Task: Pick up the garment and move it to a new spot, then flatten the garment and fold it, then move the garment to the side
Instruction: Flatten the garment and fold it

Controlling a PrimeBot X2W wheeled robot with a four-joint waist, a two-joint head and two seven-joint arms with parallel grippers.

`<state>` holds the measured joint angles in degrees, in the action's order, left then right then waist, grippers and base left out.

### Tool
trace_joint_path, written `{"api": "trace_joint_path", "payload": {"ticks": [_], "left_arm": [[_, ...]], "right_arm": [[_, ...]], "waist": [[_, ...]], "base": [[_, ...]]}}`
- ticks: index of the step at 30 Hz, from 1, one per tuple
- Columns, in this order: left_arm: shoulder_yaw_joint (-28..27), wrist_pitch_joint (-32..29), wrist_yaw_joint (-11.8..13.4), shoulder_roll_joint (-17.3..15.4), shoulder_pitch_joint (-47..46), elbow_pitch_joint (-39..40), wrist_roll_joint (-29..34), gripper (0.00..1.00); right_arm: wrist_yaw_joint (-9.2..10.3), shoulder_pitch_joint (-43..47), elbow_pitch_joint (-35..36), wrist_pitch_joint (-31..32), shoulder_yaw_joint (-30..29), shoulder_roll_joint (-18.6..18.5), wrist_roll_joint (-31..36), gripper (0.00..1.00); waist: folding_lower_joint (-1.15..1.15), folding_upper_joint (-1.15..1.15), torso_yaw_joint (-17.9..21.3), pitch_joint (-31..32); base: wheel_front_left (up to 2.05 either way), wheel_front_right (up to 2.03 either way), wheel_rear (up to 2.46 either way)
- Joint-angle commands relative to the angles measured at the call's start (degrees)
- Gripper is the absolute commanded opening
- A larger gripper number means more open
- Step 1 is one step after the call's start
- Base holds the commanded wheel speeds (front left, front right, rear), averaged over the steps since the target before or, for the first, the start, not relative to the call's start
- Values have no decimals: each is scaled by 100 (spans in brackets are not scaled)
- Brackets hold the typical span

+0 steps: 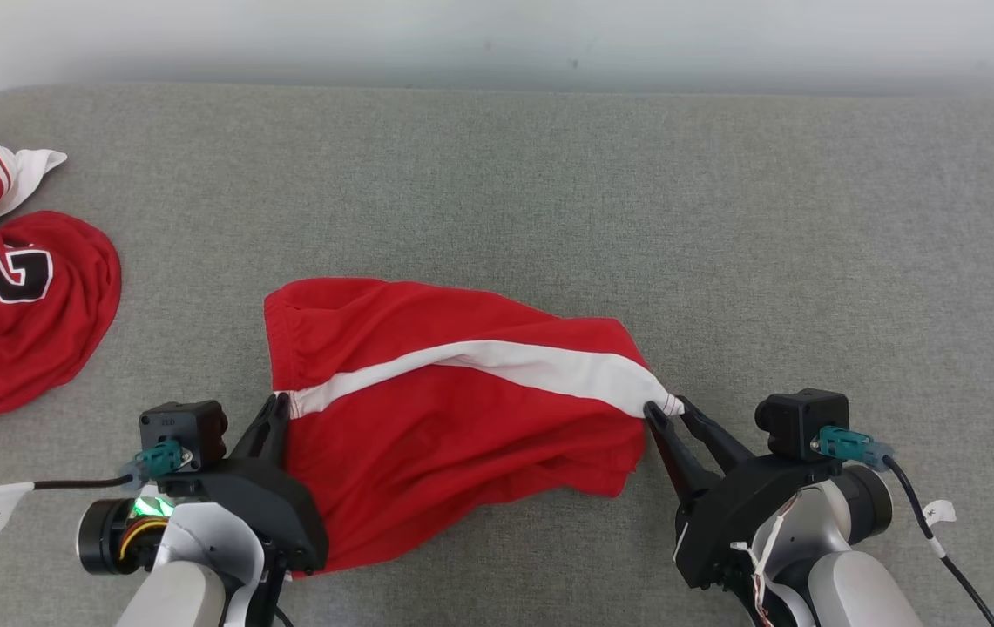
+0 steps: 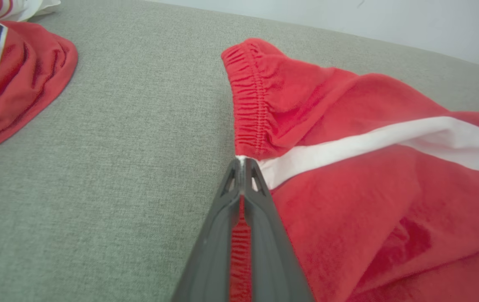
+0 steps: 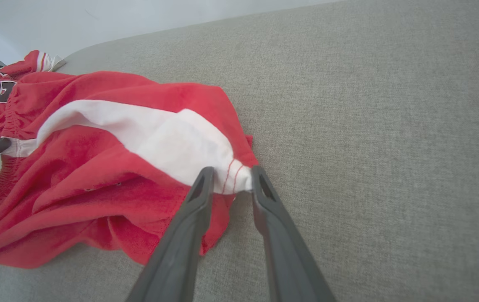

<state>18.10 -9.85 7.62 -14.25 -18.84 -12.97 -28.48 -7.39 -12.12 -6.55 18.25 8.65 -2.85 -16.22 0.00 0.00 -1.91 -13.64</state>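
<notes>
Test lab: grey padded table (image 1: 497, 174), white wall (image 1: 497, 35)

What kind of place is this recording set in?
Likely an indoor lab or test room set up for folding clothes, not clearly a home: a wide grey cloth-covered surface against a bare white wall, with shorts and a jersey on it.
</notes>
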Motion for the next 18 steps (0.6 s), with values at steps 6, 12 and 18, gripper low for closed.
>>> {"api": "trace_joint_path", "payload": {"ticks": [6,12,18], "left_arm": [[-17,48,-11,-11,7,-51,-110,0],[-102,293,-103,62,-21,149,-223,0],[-206,658,-225,166,-126,476,-379,0]], "right_arm": [[-20,-15,-67,-59,25,-4,60,0],[-20,-66,145,-295,-141,-4,130,0],[-20,-202,472,-666,-251,-7,273,0]], "waist": [[0,0,4,43],[0,0,32,74],[0,0,76,99]], "base": [[0,0,0],[0,0,0],[0,0,0]]}}
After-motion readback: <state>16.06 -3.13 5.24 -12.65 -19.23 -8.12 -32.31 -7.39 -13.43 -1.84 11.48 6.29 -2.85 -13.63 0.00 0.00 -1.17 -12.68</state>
